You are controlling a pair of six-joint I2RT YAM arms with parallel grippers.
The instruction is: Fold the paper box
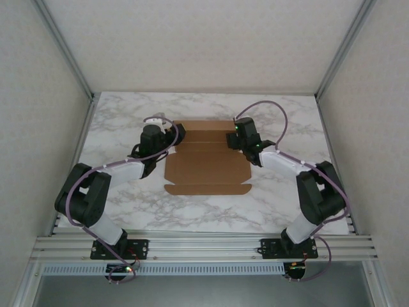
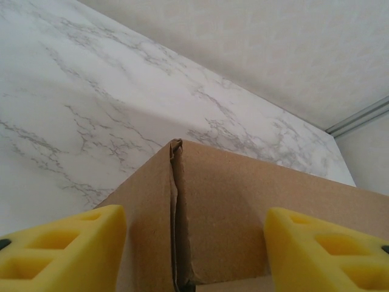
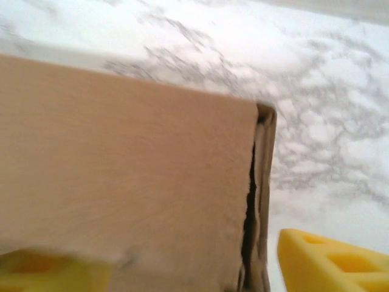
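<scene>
White marble-patterned tabletop (image 1: 128, 211) is covering the floor of a pale-walled booth (image 1: 204, 45). A ribbed aluminium rail (image 1: 204, 246) is running along its near edge and carrying the two black arm bases (image 1: 118, 248). Beyond the rail, the plain brown cardboard paper box (image 1: 206, 167) is lying at the middle of the table, slightly toward the far edge. Its near flap is lying flat on the marble.

At the box's far left corner the left gripper (image 1: 171, 135) is hovering with its jaws standing apart. In its wrist view the yellow fingers (image 2: 67, 249) are flanking an upright corner where two cardboard walls are meeting; whether they are touching the card I cannot tell.

At the far right corner the right gripper (image 1: 238, 139) is likewise standing wide, gripping nothing. One yellow finger (image 3: 328, 258) is sitting just clear of the wall's doubled end, and the other is showing blurred against the wall's face.

Bare marble is stretching behind the box to the far edge.
</scene>
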